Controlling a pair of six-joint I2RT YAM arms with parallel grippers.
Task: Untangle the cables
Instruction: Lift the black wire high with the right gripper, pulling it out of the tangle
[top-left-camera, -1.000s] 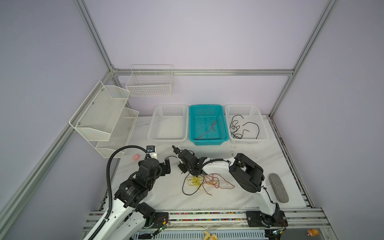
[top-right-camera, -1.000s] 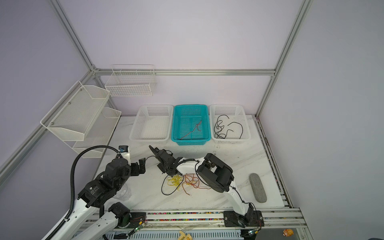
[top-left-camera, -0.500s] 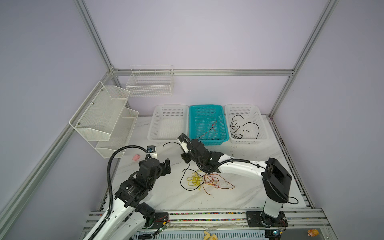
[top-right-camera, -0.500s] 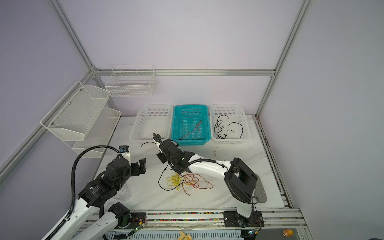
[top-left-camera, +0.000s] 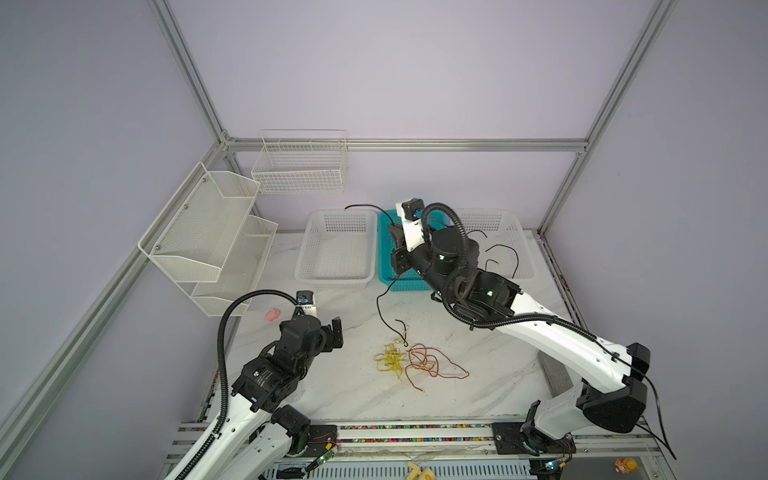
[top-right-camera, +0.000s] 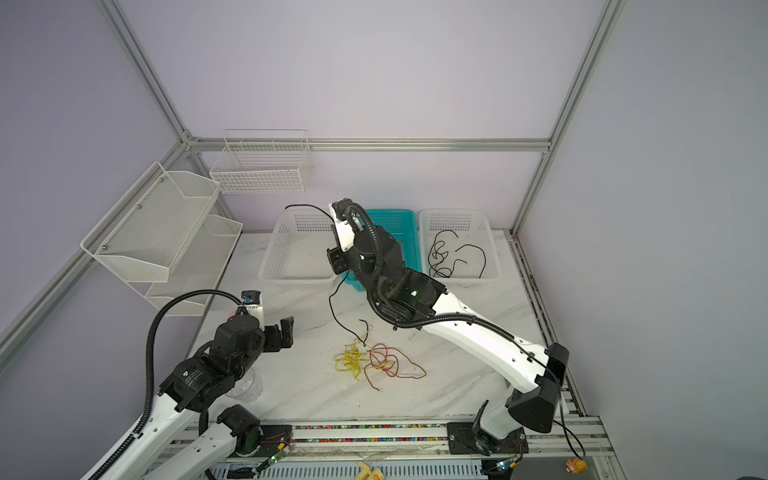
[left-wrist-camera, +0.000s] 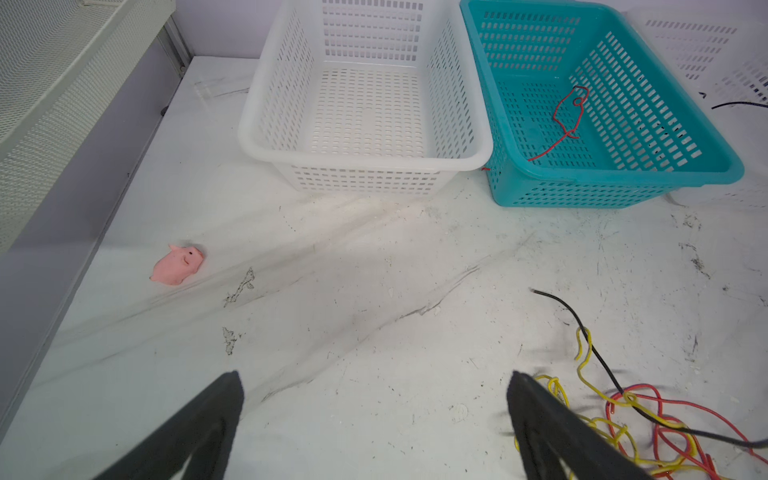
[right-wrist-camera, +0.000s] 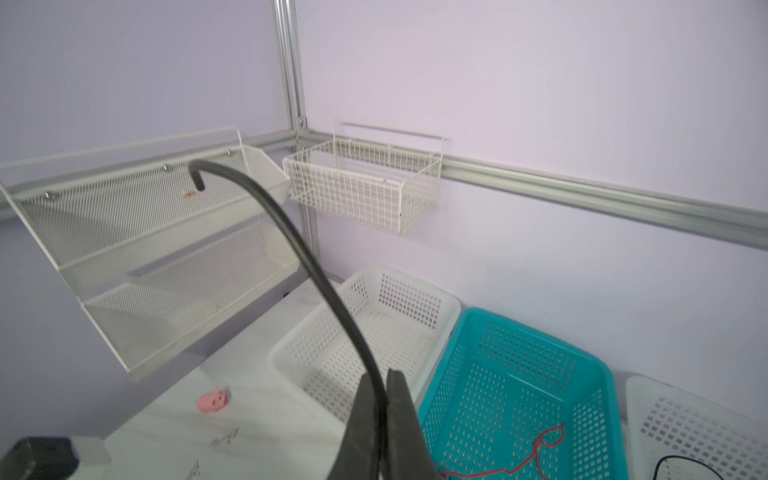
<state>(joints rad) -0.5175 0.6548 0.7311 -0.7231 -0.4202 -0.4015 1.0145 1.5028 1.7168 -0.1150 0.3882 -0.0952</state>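
**Four cameras: one high stereo pair, one on each wrist**

Both top views look steeply down from high above the front edge of the bench (top-left-camera: 340, 386), facing the back wall. They stand far enough off to take in both arms, the white basket (top-left-camera: 336, 249) and the wall racks (top-left-camera: 208, 232), and they share nearly the whole scene, shifted slightly sideways.

The left wrist camera sits low and close over the bench, looking past its own jaws toward the baskets. It shares the cables (left-wrist-camera: 631, 401) with both top views.

The right wrist camera rides higher and faces the back corner. It shares the pink toy (right-wrist-camera: 212, 400) with the left wrist view.
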